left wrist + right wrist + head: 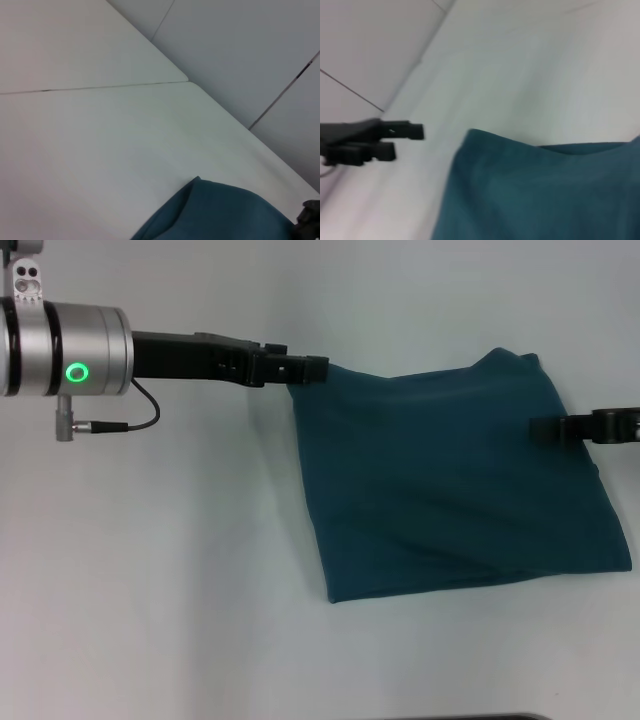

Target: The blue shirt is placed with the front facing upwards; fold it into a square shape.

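The blue shirt (450,490) lies folded into a rough square on the white table (180,570), plain teal side up; its lettering and collar label are hidden. My left gripper (310,369) reaches in from the left and ends at the shirt's far left corner. In the right wrist view the left gripper (400,141) shows two fingers apart with nothing between them, just off the shirt's (545,195) corner. My right gripper (548,428) sits at the shirt's right edge, over the cloth. The shirt (220,215) also shows in the left wrist view.
A seam (100,87) runs across the table top. The table's far edge (240,125) meets grey wall panels (240,45). A thin cable (140,415) hangs under my left arm. Bare table lies to the left of and in front of the shirt.
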`<control>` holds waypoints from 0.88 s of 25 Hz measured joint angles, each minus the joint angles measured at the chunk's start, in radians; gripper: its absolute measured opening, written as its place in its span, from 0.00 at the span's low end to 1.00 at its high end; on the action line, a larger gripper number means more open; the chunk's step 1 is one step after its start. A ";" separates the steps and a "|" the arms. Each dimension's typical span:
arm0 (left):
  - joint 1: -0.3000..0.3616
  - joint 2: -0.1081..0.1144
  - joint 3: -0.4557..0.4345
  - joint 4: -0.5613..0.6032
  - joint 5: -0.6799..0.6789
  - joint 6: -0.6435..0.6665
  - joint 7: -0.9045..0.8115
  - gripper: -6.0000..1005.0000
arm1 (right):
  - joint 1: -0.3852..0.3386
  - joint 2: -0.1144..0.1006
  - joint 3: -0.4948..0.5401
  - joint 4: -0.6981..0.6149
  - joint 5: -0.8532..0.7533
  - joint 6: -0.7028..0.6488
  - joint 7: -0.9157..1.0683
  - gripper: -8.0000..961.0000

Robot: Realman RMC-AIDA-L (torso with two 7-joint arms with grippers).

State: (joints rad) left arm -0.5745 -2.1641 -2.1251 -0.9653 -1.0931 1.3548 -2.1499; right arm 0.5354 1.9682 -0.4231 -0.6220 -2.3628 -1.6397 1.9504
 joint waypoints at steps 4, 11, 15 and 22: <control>-0.002 0.000 -0.001 0.008 0.000 -0.009 0.001 0.73 | 0.001 0.019 -0.025 -0.002 0.000 0.060 -0.018 0.07; -0.005 0.002 -0.001 0.023 -0.001 -0.035 0.002 0.73 | -0.004 0.036 -0.029 0.003 0.005 0.170 -0.044 0.05; -0.009 0.003 -0.001 0.033 -0.001 -0.044 0.005 0.73 | 0.004 0.049 -0.030 0.008 0.005 0.222 -0.055 0.03; -0.012 0.004 -0.001 0.050 -0.001 -0.050 0.015 0.73 | 0.009 0.075 -0.023 -0.008 0.035 0.263 -0.101 0.03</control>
State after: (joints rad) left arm -0.5867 -2.1597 -2.1260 -0.9154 -1.0938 1.3053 -2.1344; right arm 0.5448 2.0429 -0.4457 -0.6300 -2.3283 -1.3771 1.8489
